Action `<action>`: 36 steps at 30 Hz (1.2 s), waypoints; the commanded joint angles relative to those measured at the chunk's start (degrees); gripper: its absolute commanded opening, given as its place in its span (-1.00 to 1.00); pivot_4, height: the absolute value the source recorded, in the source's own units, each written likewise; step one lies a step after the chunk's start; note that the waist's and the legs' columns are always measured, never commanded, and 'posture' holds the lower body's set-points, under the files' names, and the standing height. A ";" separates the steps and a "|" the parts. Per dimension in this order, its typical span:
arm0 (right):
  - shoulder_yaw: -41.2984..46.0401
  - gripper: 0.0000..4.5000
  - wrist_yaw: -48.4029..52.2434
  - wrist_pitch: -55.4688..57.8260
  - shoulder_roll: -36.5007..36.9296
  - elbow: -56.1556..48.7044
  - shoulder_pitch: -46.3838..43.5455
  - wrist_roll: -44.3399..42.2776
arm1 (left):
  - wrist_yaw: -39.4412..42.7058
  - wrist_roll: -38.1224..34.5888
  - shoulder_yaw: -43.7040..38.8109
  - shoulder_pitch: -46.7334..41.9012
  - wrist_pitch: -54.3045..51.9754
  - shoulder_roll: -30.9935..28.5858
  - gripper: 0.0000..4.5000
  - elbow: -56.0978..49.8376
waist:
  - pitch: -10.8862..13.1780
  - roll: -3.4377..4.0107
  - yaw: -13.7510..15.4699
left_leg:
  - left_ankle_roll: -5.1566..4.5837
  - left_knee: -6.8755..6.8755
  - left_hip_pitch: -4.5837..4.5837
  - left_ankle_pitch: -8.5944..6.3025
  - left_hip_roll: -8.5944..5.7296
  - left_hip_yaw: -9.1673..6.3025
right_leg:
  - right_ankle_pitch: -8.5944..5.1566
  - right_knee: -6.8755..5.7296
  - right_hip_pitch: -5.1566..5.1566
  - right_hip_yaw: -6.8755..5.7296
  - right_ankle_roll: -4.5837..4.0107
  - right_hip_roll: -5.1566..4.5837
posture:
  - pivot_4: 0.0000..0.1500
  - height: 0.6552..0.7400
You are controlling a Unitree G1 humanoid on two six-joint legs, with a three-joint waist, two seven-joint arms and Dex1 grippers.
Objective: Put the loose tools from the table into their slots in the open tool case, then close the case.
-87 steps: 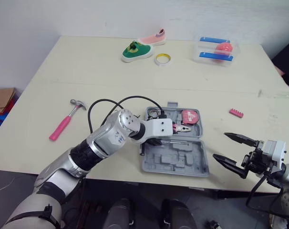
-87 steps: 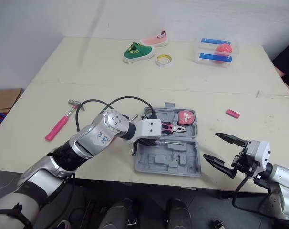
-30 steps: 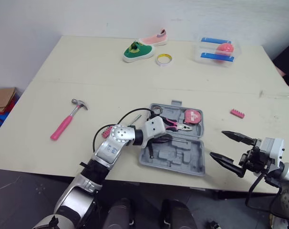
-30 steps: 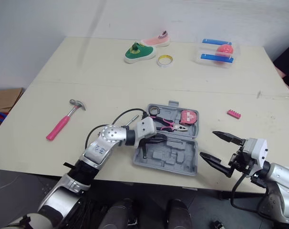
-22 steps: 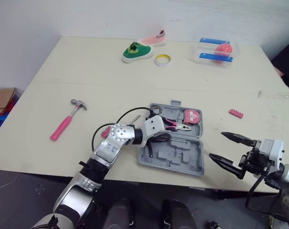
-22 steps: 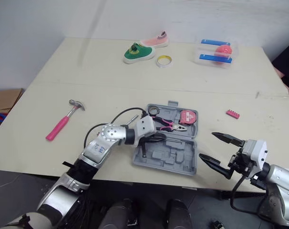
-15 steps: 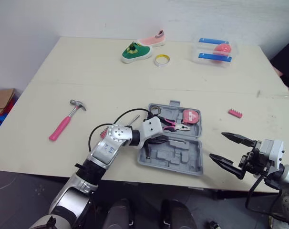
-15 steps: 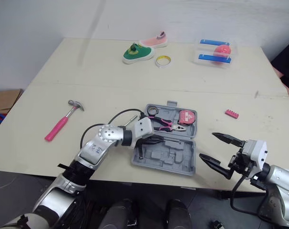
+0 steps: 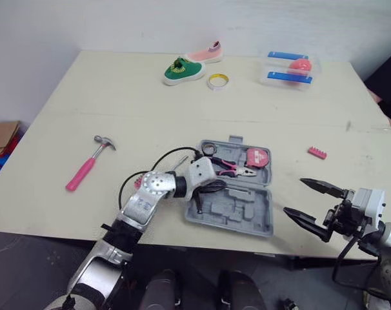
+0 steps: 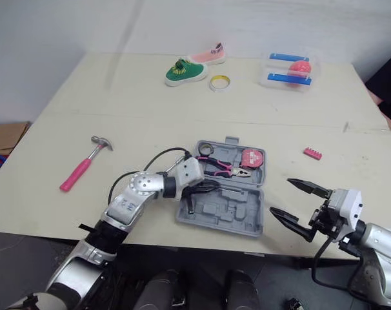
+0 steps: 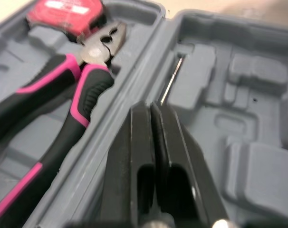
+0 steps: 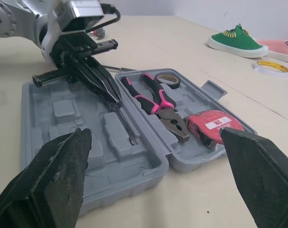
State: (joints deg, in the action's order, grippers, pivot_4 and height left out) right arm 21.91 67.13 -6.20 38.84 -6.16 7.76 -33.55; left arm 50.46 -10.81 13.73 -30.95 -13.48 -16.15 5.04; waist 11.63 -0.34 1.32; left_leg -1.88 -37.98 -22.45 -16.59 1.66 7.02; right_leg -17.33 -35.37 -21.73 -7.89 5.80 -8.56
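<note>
The grey tool case (image 9: 247, 212) lies open near the table's front edge. Its far half holds pink-handled pliers (image 9: 231, 169), a red tape measure (image 9: 258, 155) and a black tape roll (image 9: 208, 150). My left gripper (image 11: 151, 108) is shut, with its tips over the near half, beside the ridge between the two halves, at the end of a thin metal shaft (image 11: 171, 81). I cannot tell if it pinches the shaft. A pink-handled hammer (image 9: 87, 166) lies on the table to the left. A small pink bit strip (image 9: 317, 152) lies to the right. My right gripper (image 9: 294, 196) hangs open right of the case.
At the table's far side stand a green shoe (image 9: 182, 70), a pink shoe (image 9: 205, 51), a tape ring (image 9: 217, 80) and a clear box with a pink ball (image 9: 292, 68). A thin screwdriver (image 9: 182, 161) lies by the case's far left corner.
My left forearm has dropped low and the gripper has slid from above the pliers toward the case's left side. The case has turned slightly. The right gripper has stayed put.
</note>
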 commanded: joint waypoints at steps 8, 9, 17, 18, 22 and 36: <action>10.98 1.00 6.62 -6.99 6.59 11.77 -1.16 -0.31 | 5.89 -12.88 -26.15 13.42 4.33 -17.72 -0.09 -8.50 | 0.03 0.02 -1.30 | 0.02 0.08 0.20 -0.14 0.07 0.19 | -0.07 0.04 0.11 -0.02 -0.10 0.05 | 1.00 1.00; 11.72 1.00 6.89 -8.48 6.97 13.90 -1.50 0.22 | 5.13 -12.57 -28.57 15.33 5.63 -19.15 0.17 -7.40 | 0.03 0.02 -1.31 | 0.03 0.09 0.19 -0.14 0.08 0.17 | -0.08 0.04 0.09 -0.06 -0.12 0.06 | 1.00 1.00; 16.62 1.00 8.21 -23.40 10.63 37.22 -3.80 4.64 | 0.20 -13.22 -50.48 28.60 10.82 -27.36 0.98 6.46 | 0.04 0.02 -1.46 | 0.07 0.15 0.19 -0.60 0.08 0.16 | -0.10 0.15 0.05 0.01 -0.15 -0.02 | 1.00 1.00; 17.09 1.00 7.64 -24.79 11.14 39.89 -3.79 5.22 | -0.36 -13.04 -52.92 30.19 12.18 -28.10 0.98 8.76 | 0.04 0.01 -1.51 | 0.09 0.18 0.19 -0.61 0.09 0.16 | -0.12 0.16 0.03 -0.01 -0.18 -0.02 | 1.00 1.00; 18.53 1.00 6.15 -28.97 13.04 48.38 -3.16 6.40 | -2.73 -13.60 -60.93 33.79 15.36 -31.29 0.98 17.81 | 0.04 0.01 -1.70 | 0.12 0.49 0.23 -0.61 0.09 0.31 | -0.14 0.34 -0.08 0.01 -0.20 -0.02 | 1.00 1.00; 15.81 1.00 8.94 -31.77 10.94 54.80 -7.06 4.40 | -2.16 -19.12 -66.24 41.90 13.58 -33.12 0.98 15.82 | -0.03 -0.09 -2.56 | 0.30 0.89 0.28 -0.55 0.19 0.77 | -0.02 0.32 -0.58 0.49 -0.38 -0.07 | 1.00 1.00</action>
State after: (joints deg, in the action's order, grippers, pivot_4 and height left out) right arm 39.06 74.27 -38.52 50.99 52.37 2.00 -27.06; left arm 47.31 -27.32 -53.00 11.11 1.79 -49.21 26.26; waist 11.60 -0.43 -1.23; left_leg -1.54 -37.09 -22.18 -17.11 1.89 7.78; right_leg -17.33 -35.06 -22.32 -7.39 5.39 -8.60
